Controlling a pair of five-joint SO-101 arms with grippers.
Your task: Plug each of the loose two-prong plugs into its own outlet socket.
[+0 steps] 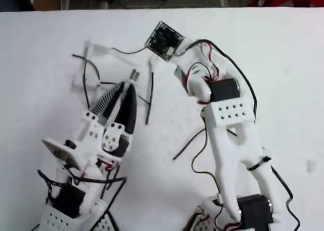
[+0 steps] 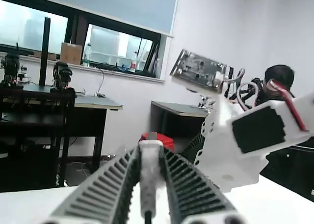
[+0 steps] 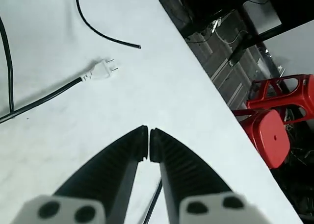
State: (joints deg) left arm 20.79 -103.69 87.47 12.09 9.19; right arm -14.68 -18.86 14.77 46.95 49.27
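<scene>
Pinching white plug (image 2: 149, 177), left fingers (image 2: 109, 190); right fingers (image 3: 122, 161) pressed together; loose plug (image 3: 101, 71) on table (image 3: 171, 96) nearby; red stool (image 3: 273, 136) beyond edge

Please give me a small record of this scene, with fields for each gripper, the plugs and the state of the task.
left gripper: shut on a white plug
right gripper: shut, holding nothing, above the table
loose plug: white, two prongs, lying flat on the table, black cord attached
task state: one plug held, one lying free, neither inserted yet
</scene>
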